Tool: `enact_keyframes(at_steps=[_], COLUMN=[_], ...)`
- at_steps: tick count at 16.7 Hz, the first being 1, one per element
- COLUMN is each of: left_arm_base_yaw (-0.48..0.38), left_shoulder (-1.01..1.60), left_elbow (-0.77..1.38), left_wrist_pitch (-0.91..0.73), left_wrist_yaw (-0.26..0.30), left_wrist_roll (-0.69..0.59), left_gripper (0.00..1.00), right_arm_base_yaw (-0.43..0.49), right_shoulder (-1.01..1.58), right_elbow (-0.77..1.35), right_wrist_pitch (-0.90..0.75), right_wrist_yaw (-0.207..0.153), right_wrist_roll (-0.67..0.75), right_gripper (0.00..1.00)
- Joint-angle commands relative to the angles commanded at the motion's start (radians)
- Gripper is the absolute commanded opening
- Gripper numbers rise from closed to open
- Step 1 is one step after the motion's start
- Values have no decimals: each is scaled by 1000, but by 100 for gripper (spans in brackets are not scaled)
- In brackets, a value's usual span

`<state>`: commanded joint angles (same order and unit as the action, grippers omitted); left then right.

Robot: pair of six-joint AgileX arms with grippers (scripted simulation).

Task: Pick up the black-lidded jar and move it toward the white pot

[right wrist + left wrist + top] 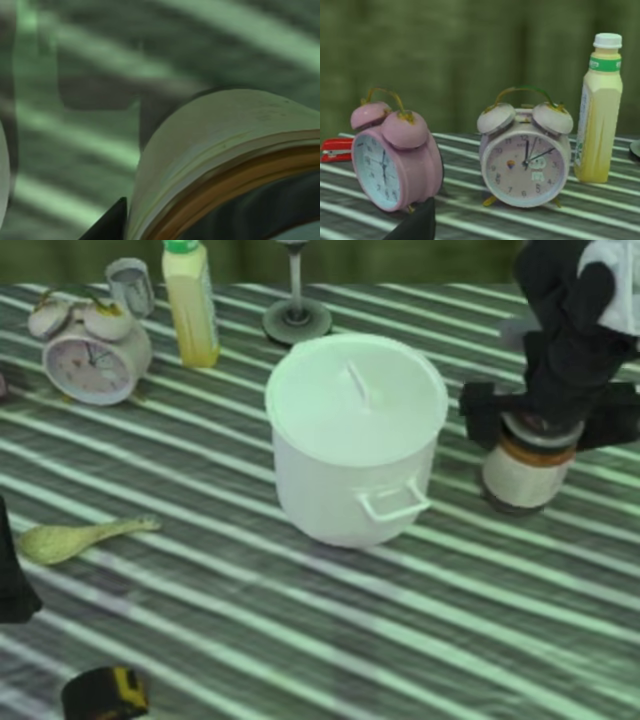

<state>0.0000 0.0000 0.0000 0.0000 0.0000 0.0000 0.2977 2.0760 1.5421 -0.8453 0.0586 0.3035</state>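
Observation:
The black-lidded jar [520, 475] is just right of the white pot [350, 440], with a narrow gap between them. Its white label body and orange-brown band show; the lid is mostly hidden under my right gripper [540, 425], which comes down from above and is shut on the jar's top. In the right wrist view the jar [225, 150] fills the lower right of the picture and one dark fingertip [110, 225] lies against its wall. I cannot tell whether the jar rests on the cloth or hangs just above it. My left gripper [10, 585] is parked at the table's left edge, open.
At the back left stand a pink alarm clock [95, 350], a small grey glass jar [130, 285] and a tall yellow bottle [192, 305]. A stemmed glass [296, 315] is behind the pot. A pale spoon [70, 537] and a black-yellow tool [105, 695] lie front left.

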Motion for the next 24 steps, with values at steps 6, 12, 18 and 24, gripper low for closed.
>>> enact_keyframes(at_steps=[6,12,18,24], left_arm_base_yaw=[0,0,0,0], left_shoulder=[0,0,0,0], left_elbow=[0,0,0,0], left_wrist_pitch=[0,0,0,0], left_wrist_yaw=[0,0,0,0], left_wrist_roll=[0,0,0,0], left_gripper=[100,100,100,100], right_arm_base_yaw=[0,0,0,0], right_shoulder=[6,6,6,6], right_elbow=[-10,-10,-10,-10], right_wrist_pitch=[17,17,17,17], right_wrist_yaw=[0,0,0,0], right_wrist_roll=[0,0,0,0], right_gripper=[8,53,98,100])
